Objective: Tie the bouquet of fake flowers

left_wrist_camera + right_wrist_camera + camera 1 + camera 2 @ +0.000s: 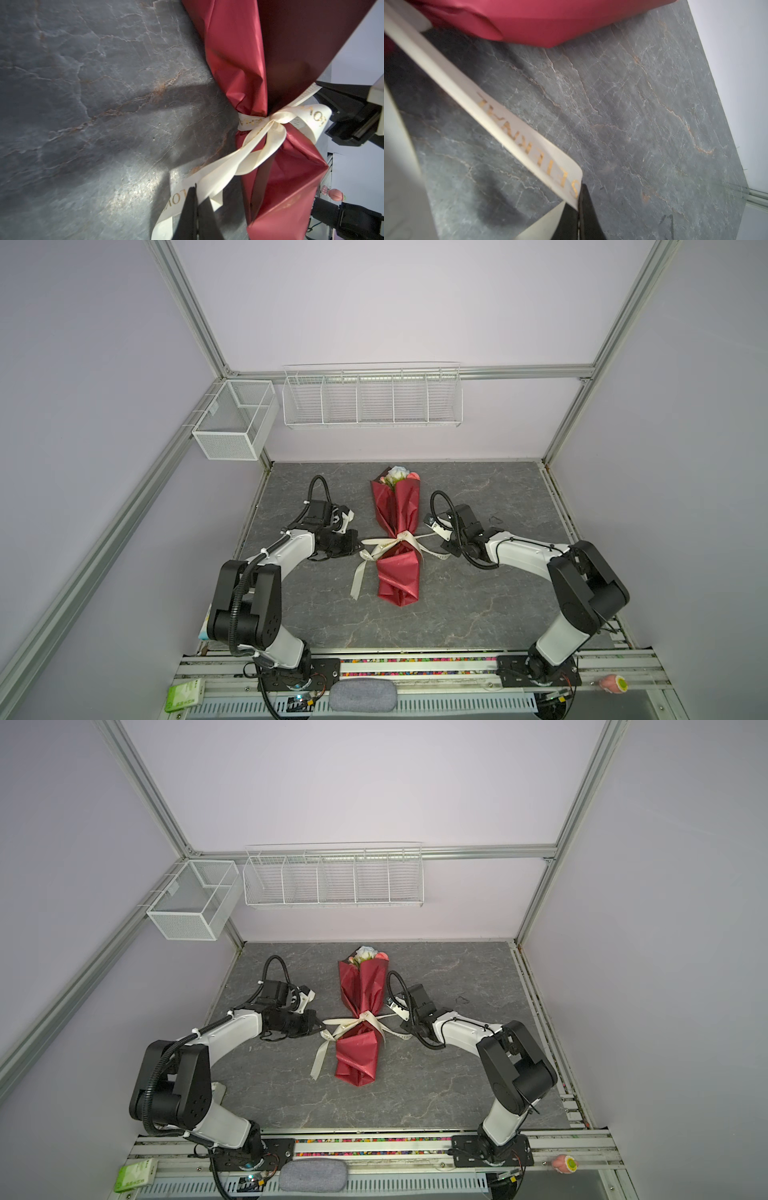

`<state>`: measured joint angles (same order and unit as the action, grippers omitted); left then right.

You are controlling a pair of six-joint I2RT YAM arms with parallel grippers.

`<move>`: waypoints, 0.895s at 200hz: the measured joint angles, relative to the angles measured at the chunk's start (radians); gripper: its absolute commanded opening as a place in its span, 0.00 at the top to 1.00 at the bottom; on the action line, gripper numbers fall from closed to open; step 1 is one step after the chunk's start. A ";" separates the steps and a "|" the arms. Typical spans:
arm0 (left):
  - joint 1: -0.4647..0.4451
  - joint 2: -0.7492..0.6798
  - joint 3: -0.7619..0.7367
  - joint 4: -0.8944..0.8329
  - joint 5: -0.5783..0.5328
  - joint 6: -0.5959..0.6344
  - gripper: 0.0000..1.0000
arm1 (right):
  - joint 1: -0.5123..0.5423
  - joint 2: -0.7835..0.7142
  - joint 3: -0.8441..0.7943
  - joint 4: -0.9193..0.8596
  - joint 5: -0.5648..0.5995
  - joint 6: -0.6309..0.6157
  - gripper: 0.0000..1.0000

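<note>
Ribbon (220, 172) slipping is my worry: left gripper (196, 197) and right gripper (581, 199) each pinch a tail, the bouquet of fake flowers (395, 506) lying between them. Uneven pulling could drag it sideways or tear its wrapping.

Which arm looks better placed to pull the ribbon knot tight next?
Probably the right: the right gripper pinches ribbon running straight toward the bouquet; the stretch in the left gripper twists loosely.
</note>
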<state>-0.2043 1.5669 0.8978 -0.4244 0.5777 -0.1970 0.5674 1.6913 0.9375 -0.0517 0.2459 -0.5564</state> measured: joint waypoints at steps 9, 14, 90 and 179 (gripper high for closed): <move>0.002 0.005 0.000 0.007 0.002 -0.003 1.00 | 0.000 0.004 0.005 -0.002 0.003 0.003 0.93; 0.002 0.011 0.001 0.008 0.002 -0.004 1.00 | 0.000 0.009 0.012 -0.005 0.004 0.004 0.93; 0.013 0.115 0.075 -0.005 -0.015 -0.020 0.60 | -0.035 0.045 0.053 -0.055 -0.003 0.023 0.77; 0.029 -0.322 -0.114 -0.021 -0.148 -0.077 0.48 | -0.157 -0.458 -0.177 0.031 -0.073 0.163 0.48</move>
<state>-0.1749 1.2449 0.7837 -0.4450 0.4301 -0.2737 0.4103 1.2331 0.7605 -0.0212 0.1726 -0.3935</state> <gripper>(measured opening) 0.520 0.491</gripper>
